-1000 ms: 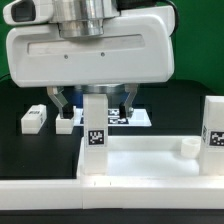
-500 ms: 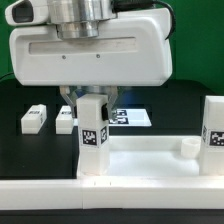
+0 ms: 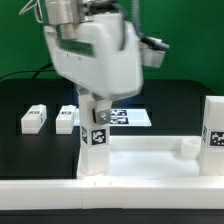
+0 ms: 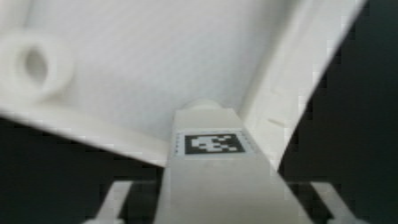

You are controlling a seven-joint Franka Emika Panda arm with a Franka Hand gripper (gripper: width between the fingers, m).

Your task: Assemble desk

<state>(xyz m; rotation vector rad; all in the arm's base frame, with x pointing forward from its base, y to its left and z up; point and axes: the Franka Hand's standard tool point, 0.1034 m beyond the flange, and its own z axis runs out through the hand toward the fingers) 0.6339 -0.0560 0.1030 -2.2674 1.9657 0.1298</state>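
Note:
The white tabletop [image 3: 150,165] lies rim up at the front. A short white square leg [image 3: 96,140] with a tag stands upright in its corner on the exterior view's left. My gripper [image 3: 97,108] comes down from above and is shut on the top of this leg, with the hand turned at an angle. In the wrist view the leg [image 4: 217,170] runs up between my fingers [image 4: 121,200], over the tabletop [image 4: 160,70] and a round socket [image 4: 32,65]. A second leg [image 3: 213,125] stands in the corner on the exterior view's right, beside an open socket [image 3: 186,148].
Two loose white legs [image 3: 34,118] [image 3: 66,118] lie on the black table on the exterior view's left, behind the tabletop. The marker board [image 3: 128,117] lies flat behind my gripper. A green wall closes the back.
The jaws closed from wide open onto the upright leg. Since then the hand has twisted round above it, and the leg's tag has shifted slightly.

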